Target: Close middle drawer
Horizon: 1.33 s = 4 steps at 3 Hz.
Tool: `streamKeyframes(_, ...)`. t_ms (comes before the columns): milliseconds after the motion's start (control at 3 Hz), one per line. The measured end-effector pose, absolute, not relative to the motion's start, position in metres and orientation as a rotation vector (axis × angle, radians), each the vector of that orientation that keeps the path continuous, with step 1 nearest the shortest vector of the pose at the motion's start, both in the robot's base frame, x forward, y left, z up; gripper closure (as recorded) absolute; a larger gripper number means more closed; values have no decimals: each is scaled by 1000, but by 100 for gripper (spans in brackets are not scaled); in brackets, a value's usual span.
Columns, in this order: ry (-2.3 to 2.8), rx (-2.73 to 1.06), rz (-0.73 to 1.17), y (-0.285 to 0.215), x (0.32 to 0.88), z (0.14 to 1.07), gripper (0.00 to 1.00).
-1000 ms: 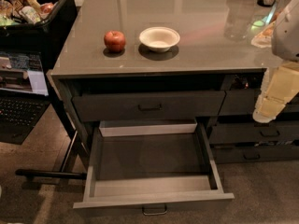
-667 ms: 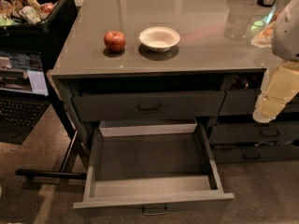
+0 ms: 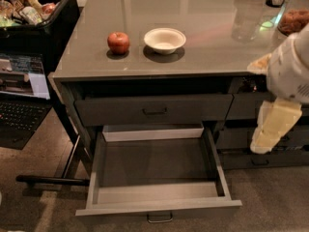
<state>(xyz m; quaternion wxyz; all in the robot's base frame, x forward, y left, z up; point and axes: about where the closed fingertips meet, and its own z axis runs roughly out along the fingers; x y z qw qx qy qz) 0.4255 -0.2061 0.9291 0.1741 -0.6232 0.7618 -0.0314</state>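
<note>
Grey countertop (image 3: 207,57), middle drawer (image 3: 154,168) pulled open, pincer (image 3: 273,127) off its right side

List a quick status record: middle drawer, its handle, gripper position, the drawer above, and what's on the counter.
middle drawer: pulled far out, not yet closed
handle: centred on the drawer front, nothing touching it
gripper: right of the open drawer, apart from it, in front of the right-hand drawers
top drawer: shut
counter: apple left of bowl
</note>
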Motion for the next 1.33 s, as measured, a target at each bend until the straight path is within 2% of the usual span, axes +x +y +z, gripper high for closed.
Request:
streamKeyframes(667, 2228, -1806, 20, -214, 398, 803, 0)
streamKeyframes(1000, 2270, -1830, 137, -222, 369, 730, 0)
streamKeyframes(1333, 2270, -1830, 137, -222, 369, 730, 0)
